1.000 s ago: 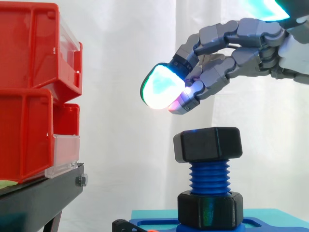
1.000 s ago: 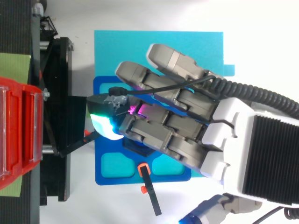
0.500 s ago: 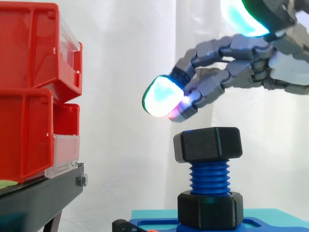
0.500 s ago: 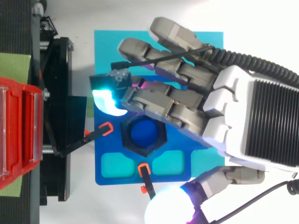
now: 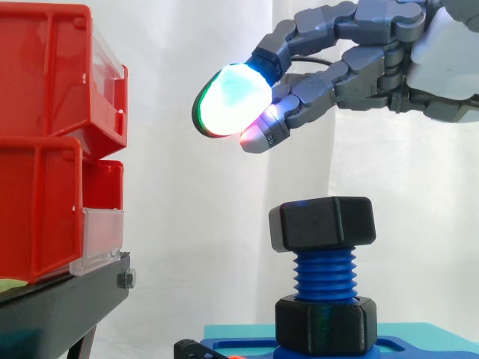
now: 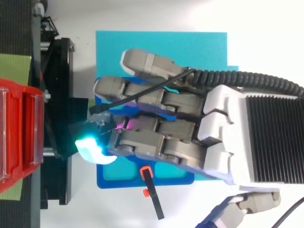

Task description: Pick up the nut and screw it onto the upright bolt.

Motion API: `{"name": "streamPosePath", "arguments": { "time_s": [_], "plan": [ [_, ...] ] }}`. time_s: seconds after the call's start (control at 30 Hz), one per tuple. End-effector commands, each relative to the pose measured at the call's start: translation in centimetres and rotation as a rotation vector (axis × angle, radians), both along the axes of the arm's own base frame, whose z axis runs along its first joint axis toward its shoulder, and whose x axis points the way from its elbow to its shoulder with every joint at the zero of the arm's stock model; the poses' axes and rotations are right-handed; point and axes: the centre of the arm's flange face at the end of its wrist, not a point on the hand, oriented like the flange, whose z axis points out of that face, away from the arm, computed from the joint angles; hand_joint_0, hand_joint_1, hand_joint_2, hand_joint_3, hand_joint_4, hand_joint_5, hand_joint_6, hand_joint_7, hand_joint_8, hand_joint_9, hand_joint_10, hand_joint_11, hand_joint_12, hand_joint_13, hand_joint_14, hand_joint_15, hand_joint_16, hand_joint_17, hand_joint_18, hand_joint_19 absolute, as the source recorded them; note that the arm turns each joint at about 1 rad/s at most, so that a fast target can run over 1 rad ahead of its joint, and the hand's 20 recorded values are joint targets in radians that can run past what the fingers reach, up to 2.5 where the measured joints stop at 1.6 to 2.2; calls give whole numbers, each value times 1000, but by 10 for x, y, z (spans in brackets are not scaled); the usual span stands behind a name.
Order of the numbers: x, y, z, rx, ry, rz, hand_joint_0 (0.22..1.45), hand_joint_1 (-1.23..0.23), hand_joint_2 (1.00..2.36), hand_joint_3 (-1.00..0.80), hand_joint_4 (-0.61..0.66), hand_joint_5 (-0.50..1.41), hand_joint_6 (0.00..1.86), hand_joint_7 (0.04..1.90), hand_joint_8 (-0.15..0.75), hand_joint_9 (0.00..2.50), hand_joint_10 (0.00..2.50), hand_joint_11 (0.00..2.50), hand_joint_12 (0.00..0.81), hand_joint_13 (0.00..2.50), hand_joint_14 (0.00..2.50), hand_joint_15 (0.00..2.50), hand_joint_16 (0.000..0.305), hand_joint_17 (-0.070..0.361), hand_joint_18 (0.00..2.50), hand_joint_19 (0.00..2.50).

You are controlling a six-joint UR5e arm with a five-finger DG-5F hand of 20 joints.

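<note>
1. Above the nut (image 5: 322, 223), the robot hand (image 5: 359, 60) is hovering with clear air between them; fingers are reaching out loosely, released, gripping nothing.
2. The nut is sitting on top of the upright blue bolt (image 5: 323, 275), slightly tilted, with bare thread showing below it down to the black hex collar (image 5: 325, 325) on the blue fixture plate (image 6: 102, 183).
3. Key relation: the nut is lying straight down from the fingers, a bit towards the wrist. The glowing fingertips (image 5: 228, 101) are overshooting it towards the red bins (image 5: 45, 149). The bolt's axis is running vertical.
4. From above, the robot hand (image 6: 190, 137) is covering the bolt, so the sideways offset is probably small, but I can't confirm it.
5. Judgement: the nut is looking started but not run down; the next move is calling for a descent, plus a slight pull-back to centre the fingers over the hex.
</note>
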Motion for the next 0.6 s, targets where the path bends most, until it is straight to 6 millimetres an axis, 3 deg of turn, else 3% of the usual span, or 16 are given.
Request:
{"name": "streamPosePath", "arguments": {
  "time_s": [0.0, 0.13, 0.33, 0.57],
  "plan": [
    [0, -5, 0, 87, 6, 29, 442, -18, 1000, -500, 255, -126, 503, 865, 300, 421, 0, 0, 413, 241, 0, 0, 52, 117, 0, 0],
    [0, -4, -1, 83, 8, 69, 443, -26, 1000, -500, 258, -126, 503, 868, 300, 421, 0, 0, 415, 248, 0, 0, 52, 118, 0, 0],
    [15, -9, -20, 90, 40, 81, 446, -38, 1000, -500, 259, -127, 503, 867, 300, 425, 0, 0, 413, 252, 0, 0, 52, 117, 0, 0],
    [17, -11, -13, 70, 55, 89, 446, -51, 1000, -500, 258, -126, 503, 864, 299, 429, 0, 0, 413, 257, 0, 0, 52, 116, 0, 0]
  ]
}}
